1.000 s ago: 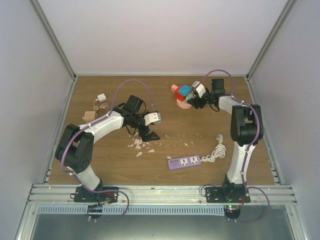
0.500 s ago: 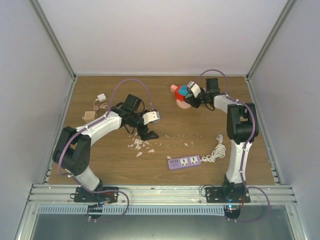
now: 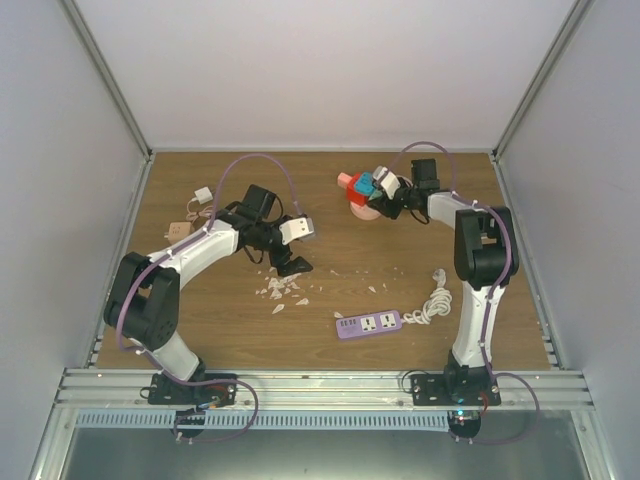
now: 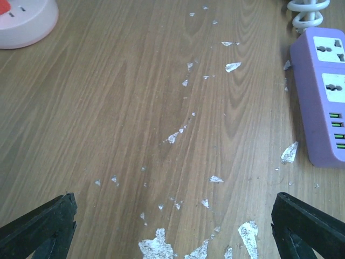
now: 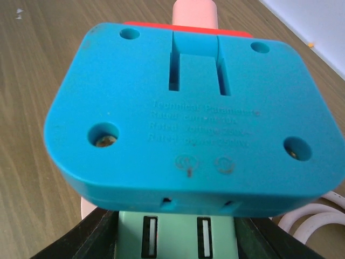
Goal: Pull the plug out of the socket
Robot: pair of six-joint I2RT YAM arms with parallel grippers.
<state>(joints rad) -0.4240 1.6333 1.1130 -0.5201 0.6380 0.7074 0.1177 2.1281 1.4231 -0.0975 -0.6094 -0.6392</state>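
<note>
- Wood-grain bench (image 3: 330,215), pale grey walls on three sides, metal rail at the near edge.
- White flakes (image 4: 156,248) litter the middle.
- Purple power strip (image 3: 368,324) lies near front, white cord (image 3: 436,295) coiled beside it.
- Left tool (image 4: 172,226) released, above flakes.
- Right tool (image 3: 392,192) clenched on green piece (image 5: 188,118) at pink socket (image 3: 362,205), far right.

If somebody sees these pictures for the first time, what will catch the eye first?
The bright blue, red and pink plug stack at the far side of the table, with the right hand closed on it. Next, the purple power strip near the front, and the white flakes below the open left hand.
</note>
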